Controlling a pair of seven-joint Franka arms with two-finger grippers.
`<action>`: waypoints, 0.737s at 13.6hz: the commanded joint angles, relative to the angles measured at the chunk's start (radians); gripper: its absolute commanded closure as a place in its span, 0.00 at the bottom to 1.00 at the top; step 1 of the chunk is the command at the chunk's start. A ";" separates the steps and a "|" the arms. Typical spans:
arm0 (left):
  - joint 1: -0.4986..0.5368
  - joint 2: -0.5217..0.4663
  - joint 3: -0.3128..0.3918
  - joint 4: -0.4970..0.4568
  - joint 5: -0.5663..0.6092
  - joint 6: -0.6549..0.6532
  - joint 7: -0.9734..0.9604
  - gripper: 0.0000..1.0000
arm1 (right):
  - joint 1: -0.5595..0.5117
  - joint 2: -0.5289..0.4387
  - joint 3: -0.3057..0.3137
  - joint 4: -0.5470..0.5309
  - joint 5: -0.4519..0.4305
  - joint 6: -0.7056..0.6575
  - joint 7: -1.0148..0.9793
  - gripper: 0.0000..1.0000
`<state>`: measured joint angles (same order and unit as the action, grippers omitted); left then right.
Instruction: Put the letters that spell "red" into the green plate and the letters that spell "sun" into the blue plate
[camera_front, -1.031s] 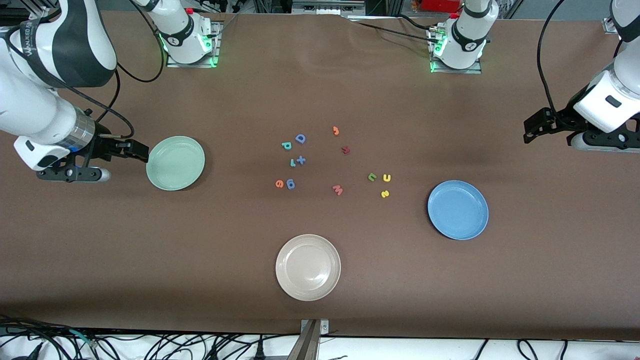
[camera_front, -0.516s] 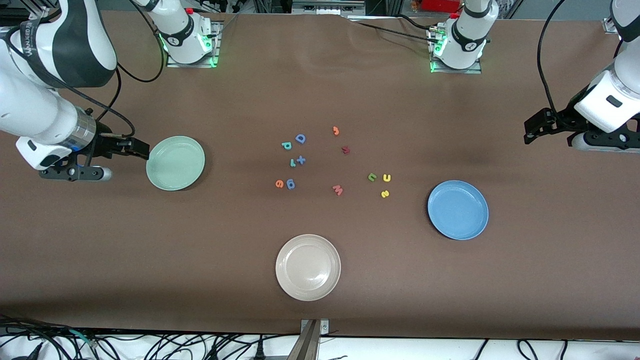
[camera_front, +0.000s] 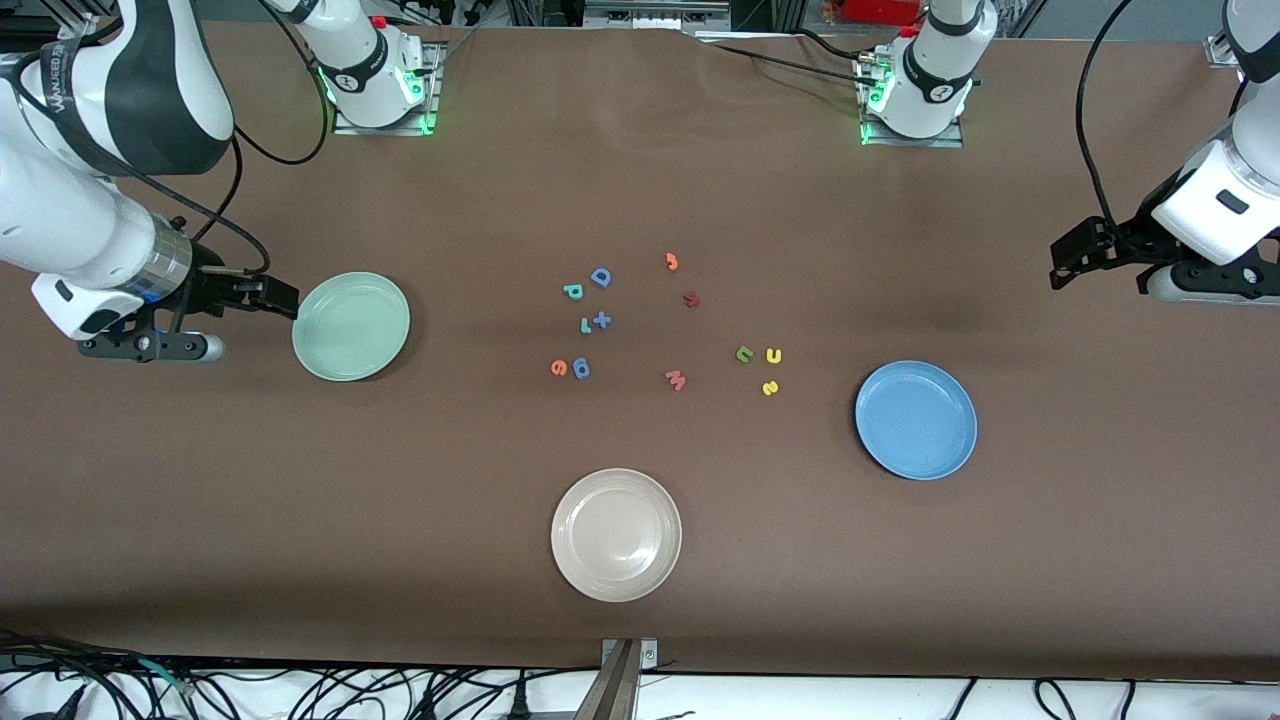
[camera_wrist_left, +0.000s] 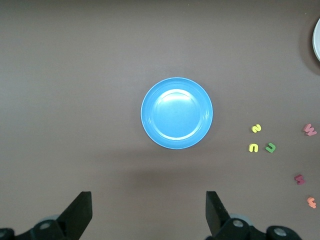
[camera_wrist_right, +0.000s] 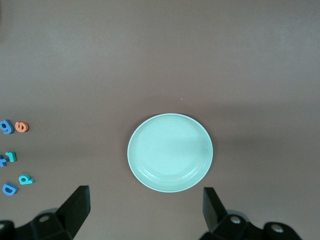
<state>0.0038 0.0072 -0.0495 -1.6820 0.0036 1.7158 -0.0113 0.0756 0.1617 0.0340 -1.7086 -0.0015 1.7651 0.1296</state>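
Both arms are waiting, so all 6 task letters are lying mid-desk: orange e (camera_front: 559, 367), teal r (camera_front: 585, 325) and teal d (camera_front: 573, 291) toward the green plate (camera_front: 351, 326); yellow s (camera_front: 770, 387), yellow u (camera_front: 773, 355) and green n (camera_front: 744, 354) toward the blue plate (camera_front: 916, 420). The right pincer (camera_front: 272, 297) beside the green plate and the left pincer (camera_front: 1068, 259) near the left arm's desk edge are hanging apart, empty.

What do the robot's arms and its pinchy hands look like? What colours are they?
Both arms are chunky and white with rounded shells. The right arm has a dark grey band with small lettering and a silver ring at its wrist. Black cables loop along both. The right gripper and left gripper are black, each with two flat fingers. The bases glow green.
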 joint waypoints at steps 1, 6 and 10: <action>0.007 0.008 -0.001 0.013 -0.022 -0.001 0.025 0.00 | -0.017 -0.004 0.018 0.007 -0.017 -0.016 0.007 0.00; 0.007 0.011 0.000 0.011 -0.022 -0.009 0.028 0.00 | -0.017 -0.004 0.018 0.006 -0.017 -0.016 0.010 0.00; -0.001 0.059 0.000 0.015 -0.022 -0.002 0.028 0.00 | -0.017 -0.004 0.018 0.004 -0.017 -0.016 0.008 0.00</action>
<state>0.0036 0.0371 -0.0498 -1.6828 0.0036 1.7148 -0.0113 0.0754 0.1622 0.0340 -1.7087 -0.0021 1.7630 0.1297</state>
